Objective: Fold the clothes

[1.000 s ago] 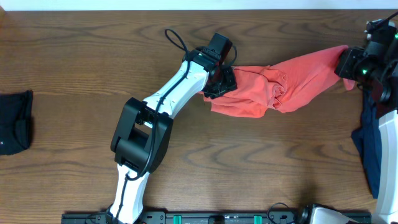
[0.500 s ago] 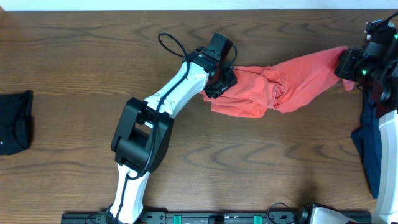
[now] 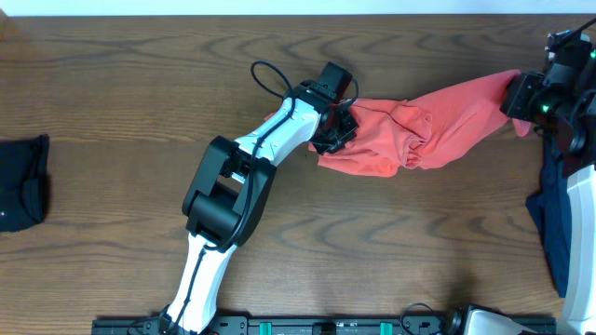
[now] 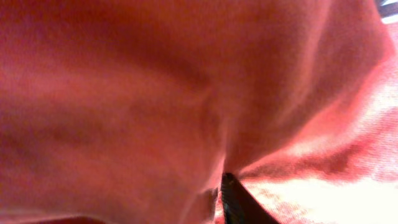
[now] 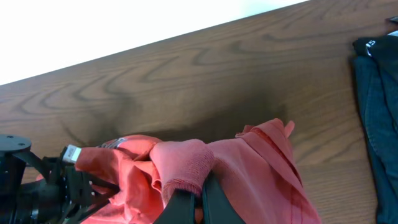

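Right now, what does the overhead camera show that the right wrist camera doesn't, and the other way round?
Only overhead: the black garment at the left edge of the table, and the whole left arm from base to wrist. Only right wrist: close up, the right gripper pinching a hem of the red shirt between its fingers. Both: the red shirt, the navy shirt off to the right, the left gripper at the red shirt's other end, and the wooden table.
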Available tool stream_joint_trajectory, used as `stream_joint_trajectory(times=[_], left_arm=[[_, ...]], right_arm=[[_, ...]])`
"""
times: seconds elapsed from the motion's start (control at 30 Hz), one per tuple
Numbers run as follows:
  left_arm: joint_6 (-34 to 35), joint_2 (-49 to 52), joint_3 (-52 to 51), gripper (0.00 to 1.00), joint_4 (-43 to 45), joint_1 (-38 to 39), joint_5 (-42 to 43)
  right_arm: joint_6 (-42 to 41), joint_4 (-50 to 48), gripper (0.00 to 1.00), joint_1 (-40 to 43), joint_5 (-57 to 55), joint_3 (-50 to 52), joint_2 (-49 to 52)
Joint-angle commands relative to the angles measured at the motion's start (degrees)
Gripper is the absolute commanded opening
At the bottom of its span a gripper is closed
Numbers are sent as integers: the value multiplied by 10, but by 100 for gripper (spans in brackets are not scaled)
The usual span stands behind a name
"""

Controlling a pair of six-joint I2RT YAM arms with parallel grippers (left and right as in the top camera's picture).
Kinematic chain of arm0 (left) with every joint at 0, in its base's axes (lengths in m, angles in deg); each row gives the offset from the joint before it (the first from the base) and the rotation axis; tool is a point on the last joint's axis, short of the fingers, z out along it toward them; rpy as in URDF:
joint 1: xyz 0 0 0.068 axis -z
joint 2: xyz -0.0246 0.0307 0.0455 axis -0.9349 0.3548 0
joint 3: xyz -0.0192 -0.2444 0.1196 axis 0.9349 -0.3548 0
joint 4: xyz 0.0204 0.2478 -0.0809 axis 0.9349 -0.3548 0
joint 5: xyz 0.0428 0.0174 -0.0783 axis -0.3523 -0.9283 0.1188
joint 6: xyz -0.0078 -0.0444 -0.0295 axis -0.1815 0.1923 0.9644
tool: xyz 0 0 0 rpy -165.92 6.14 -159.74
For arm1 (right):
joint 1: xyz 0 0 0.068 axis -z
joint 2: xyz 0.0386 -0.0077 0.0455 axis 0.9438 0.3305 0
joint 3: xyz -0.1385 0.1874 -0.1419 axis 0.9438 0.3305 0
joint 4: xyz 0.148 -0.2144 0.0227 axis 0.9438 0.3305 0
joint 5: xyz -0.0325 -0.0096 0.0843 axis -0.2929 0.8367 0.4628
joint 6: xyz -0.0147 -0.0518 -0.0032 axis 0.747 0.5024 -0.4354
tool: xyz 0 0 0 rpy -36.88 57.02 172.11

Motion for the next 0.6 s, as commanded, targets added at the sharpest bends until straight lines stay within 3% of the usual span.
stream_joint_trajectory(times=[0.0,0.27,0.57], left_arm=[[1,8,-4,28,1,3,22],[-1,-4,-3,39,-2,3,41],[-14,-42,-1,40,-2,2,34]], right_arm=[[6,1,1,3,6,-4,-10],[6,3,1,3,7,-4,-10],[6,3,1,2,7,-4,-10]])
